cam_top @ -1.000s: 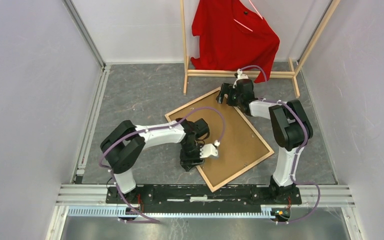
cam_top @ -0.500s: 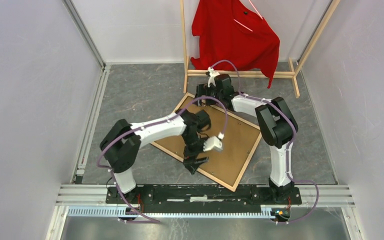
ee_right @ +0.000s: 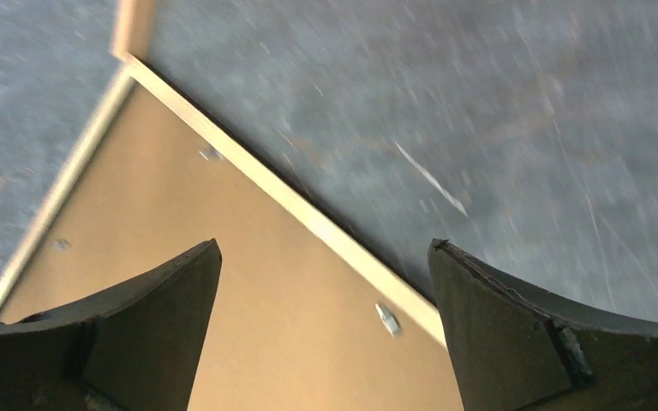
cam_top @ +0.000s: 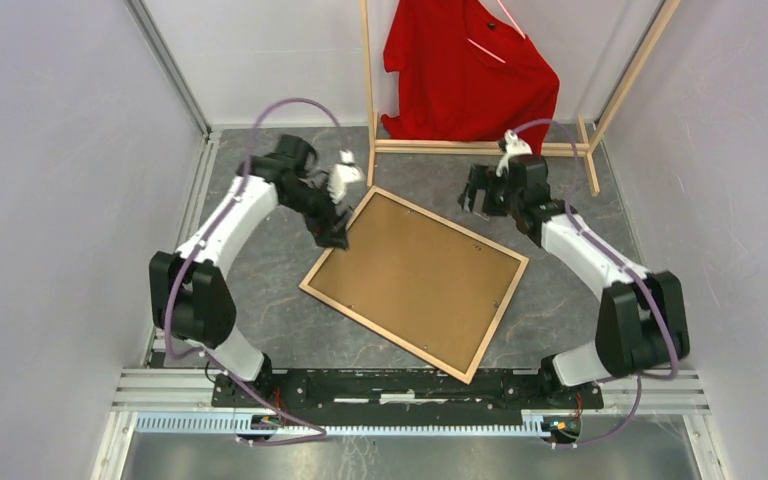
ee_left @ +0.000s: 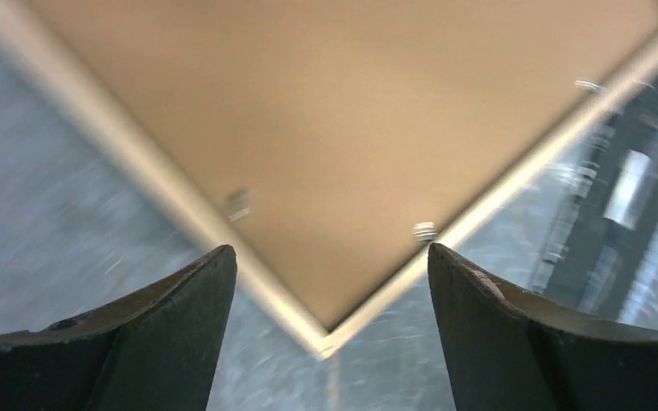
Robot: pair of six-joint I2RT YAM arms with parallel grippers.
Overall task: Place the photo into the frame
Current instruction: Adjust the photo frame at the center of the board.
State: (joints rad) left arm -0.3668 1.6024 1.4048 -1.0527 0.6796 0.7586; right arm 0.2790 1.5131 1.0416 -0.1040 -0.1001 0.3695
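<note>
From above, the frame (cam_top: 385,336) lies flat on the grey table (cam_top: 260,200), back side up and turned like a diamond. Its light wood rails surround the brown backing board (cam_top: 415,280). The left gripper (cam_top: 332,232) hangs at the frame's far-left rail near the far corner, fingers apart and holding nothing. The right gripper (cam_top: 475,200) hovers just beyond the frame's far-right rail, fingers also spread and empty. Farther back from the frame stands a wooden rack (cam_top: 368,100) with a red shirt (cam_top: 465,75).

In the left wrist view, blurred, the left gripper (ee_left: 330,251) gapes wide, and a corner of the frame (ee_left: 523,171) shows between its fingers. Two small metal tabs (ee_left: 424,229) sit on the board beside the rails.

In the right wrist view, the right gripper (ee_right: 325,244) is wide open over one rail of the frame (ee_right: 248,167). Backing board (ee_right: 180,282) lies on one side of the rail and bare table (ee_right: 480,128) on the other.
</note>
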